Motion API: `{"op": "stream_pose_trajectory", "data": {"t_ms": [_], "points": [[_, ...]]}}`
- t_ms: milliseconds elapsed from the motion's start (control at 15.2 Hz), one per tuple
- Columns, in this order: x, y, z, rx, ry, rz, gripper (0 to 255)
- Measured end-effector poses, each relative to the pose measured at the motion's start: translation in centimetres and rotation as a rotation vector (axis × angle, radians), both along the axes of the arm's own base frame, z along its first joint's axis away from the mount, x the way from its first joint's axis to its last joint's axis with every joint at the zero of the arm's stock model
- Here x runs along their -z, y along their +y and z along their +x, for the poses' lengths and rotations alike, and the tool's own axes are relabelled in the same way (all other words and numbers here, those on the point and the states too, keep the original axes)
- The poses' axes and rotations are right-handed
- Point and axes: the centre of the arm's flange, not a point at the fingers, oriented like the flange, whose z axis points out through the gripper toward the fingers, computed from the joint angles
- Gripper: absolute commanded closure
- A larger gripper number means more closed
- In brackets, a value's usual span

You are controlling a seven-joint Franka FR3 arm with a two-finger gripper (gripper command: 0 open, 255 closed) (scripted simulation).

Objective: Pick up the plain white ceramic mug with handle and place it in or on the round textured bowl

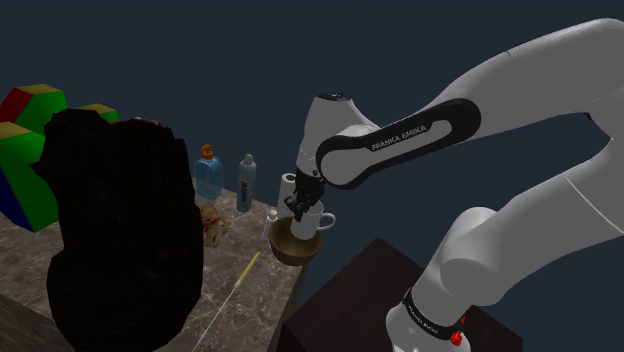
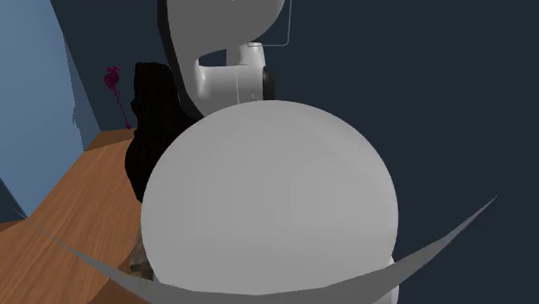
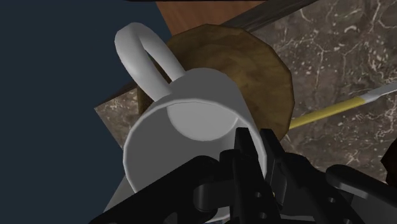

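A white mug (image 1: pixel 314 220) with a loop handle hangs just above a brown round bowl (image 1: pixel 293 246) that sits at the near corner of the marble table (image 1: pixel 110 335). My gripper (image 1: pixel 305 203) comes down on the mug from above and is shut on its rim. In the wrist view the mug (image 3: pixel 191 121) is clasped at its wall, one finger (image 3: pixel 244 159) inside the rim and the other outside. Its handle points away from the fingers. The bowl (image 3: pixel 257 70) lies right beneath and behind the mug, partly covered by it.
A large black shape (image 1: pixel 120 235) stands on the table at the shoulder view's left. Behind the bowl are a blue bottle (image 1: pixel 208 176), a spray bottle (image 1: pixel 246 182) and a small white cup (image 1: pixel 288 186). A yellow-handled stick (image 1: pixel 240 278) lies nearby. The table edge runs close by the bowl.
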Motion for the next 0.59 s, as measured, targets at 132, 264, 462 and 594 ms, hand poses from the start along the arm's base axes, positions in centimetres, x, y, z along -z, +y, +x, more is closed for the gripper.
{"op": "stream_pose_trajectory", "data": {"t_ms": [132, 264, 462, 594], "points": [[1.0, -0.1, -0.1, 0.0, 0.0, 0.0, 255], [1.9, -0.1, 0.0, 0.0, 0.0, 0.0, 255], [2.2, -0.1, 0.0, 0.0, 0.0, 0.0, 255], [2.3, -0.1, 0.0, 0.0, -0.001, 0.0, 255]]}}
